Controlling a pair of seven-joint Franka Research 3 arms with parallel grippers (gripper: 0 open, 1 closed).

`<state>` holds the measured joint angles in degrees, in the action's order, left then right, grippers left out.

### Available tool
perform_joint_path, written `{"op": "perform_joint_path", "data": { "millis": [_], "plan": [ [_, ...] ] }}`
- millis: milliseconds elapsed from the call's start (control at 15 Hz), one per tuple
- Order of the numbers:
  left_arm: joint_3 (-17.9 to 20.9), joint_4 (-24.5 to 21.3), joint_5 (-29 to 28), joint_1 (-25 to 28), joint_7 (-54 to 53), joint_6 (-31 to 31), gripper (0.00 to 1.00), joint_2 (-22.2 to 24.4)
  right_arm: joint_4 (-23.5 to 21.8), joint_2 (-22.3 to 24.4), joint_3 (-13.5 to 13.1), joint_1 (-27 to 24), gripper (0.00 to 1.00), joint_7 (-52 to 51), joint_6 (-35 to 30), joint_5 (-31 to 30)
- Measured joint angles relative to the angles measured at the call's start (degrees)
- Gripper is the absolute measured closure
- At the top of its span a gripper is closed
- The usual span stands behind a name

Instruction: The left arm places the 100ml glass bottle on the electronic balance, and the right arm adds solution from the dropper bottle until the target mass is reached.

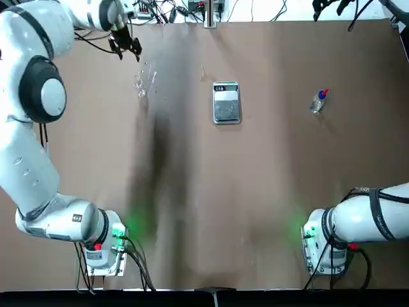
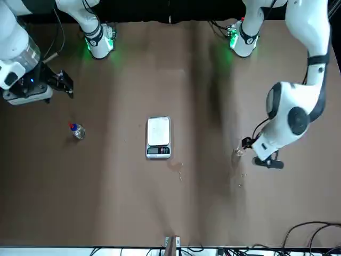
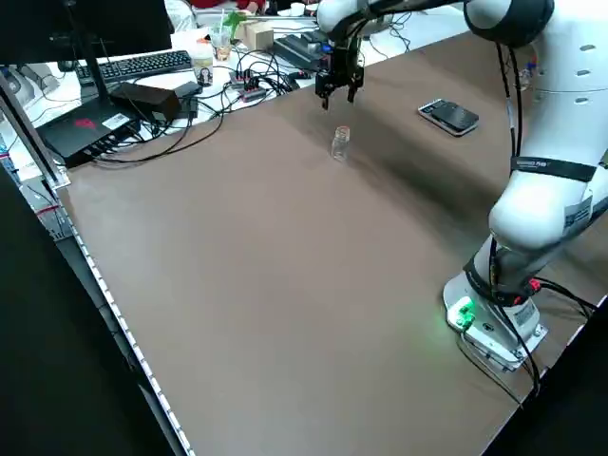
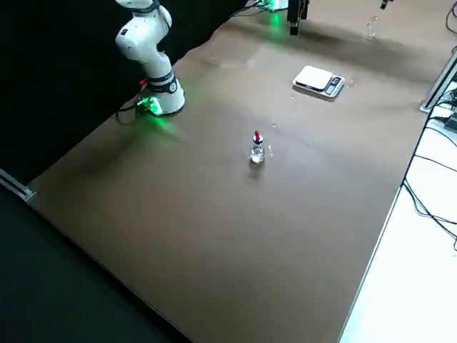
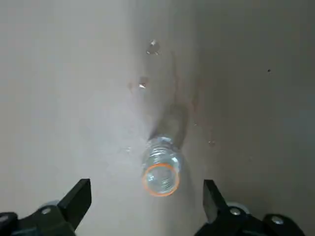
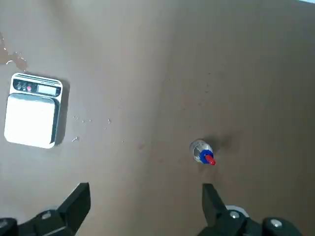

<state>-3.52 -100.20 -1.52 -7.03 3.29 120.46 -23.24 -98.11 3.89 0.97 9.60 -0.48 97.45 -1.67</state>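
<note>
Left gripper (image 5: 146, 204) parted, empty, near upright glass bottle (image 5: 161, 167). Right gripper (image 6: 146, 206) parted, empty, near dropper bottle (image 6: 202, 151). Electronic balance (image 1: 226, 102) between the bottles; liquid droplets (image 5: 153, 47) beside glass bottle.

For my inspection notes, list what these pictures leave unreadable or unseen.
- Scale display digits: too small in the right wrist view.
- Right gripper: cut off by the top view's edge.
- Liquid level in the dropper bottle: too small in the right side view.

Clear glass bottle (image 5: 161, 169), open, upright on worktop (image 1: 211, 192); silver balance (image 1: 226, 102) flat between it and upright dropper bottle (image 4: 257, 150), clear, blue-collared, red-topped.
</note>
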Motion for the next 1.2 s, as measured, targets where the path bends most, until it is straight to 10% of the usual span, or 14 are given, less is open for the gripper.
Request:
{"op": "perform_joint_path", "data": {
  "millis": [667,1200],
  "plan": [
    [0.31,-0.26,-1.67,-1.71,7.43,3.57,0.08,-5.78,-1.59,-3.83,-1.02,-3.61,0.03,-1.7,-0.92,0.34],
    [0.34,-4.29,-1.73,-1.55,10.54,6.42,0.2,-5.77,-13.41,-6.76,-1.34,-10.17,0.09,-4.52,10.15,0.32]
  ]
}}
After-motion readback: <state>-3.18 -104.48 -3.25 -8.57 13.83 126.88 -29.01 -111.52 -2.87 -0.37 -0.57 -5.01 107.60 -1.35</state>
